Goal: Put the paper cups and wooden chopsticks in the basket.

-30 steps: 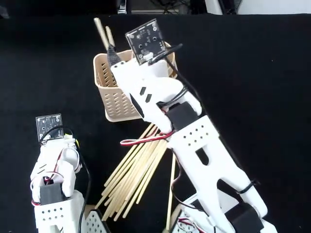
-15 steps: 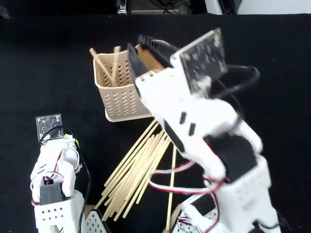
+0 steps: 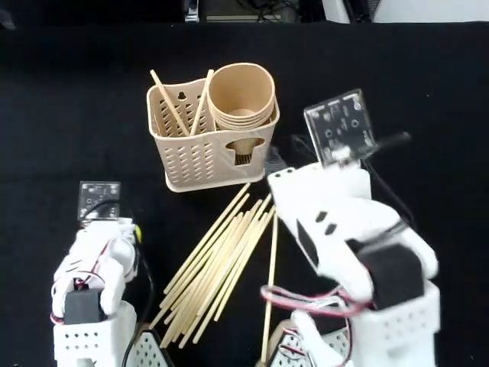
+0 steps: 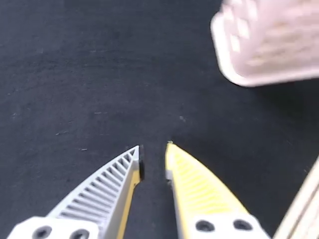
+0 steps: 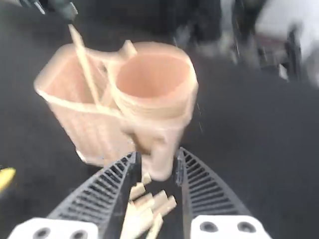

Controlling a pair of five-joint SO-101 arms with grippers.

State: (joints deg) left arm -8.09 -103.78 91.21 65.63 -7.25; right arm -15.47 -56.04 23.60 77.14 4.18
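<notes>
Basket (image 3: 191, 160), paper cups (image 3: 241, 95) and wooden chopsticks (image 3: 218, 264) all rest on the black counter (image 3: 412, 76), which stretches across the high view. Next in bulk is the white right arm (image 3: 359, 245), raised well above the counter and reaching from the front right corner toward the basket. The smaller left arm (image 3: 95, 267) sits at the opposite front corner, well apart from the basket. The beige perforated basket stands upright toward the back of the counter and has 2 compartments. A nested stack of cups fills 1 of them, the one nearer the right arm's side. In the other, 2 chopsticks (image 3: 172, 107) lean against the walls with their tips above the rim. A loose bundle of chopsticks lies fanned on the counter in front of the basket, between the 2 arms, and 1 chopstick (image 3: 270, 290) lies apart from it beside the right arm's base. The right hand (image 5: 156, 154) is spread and empty; it points at the basket (image 5: 75, 109) and cups (image 5: 154, 79), with chopstick ends (image 5: 147, 204) on the counter below it. The left hand (image 4: 153, 147) hovers over bare counter with a narrow gap between its fingers, pinching nothing, a basket corner (image 4: 264, 45) beyond it.
</notes>
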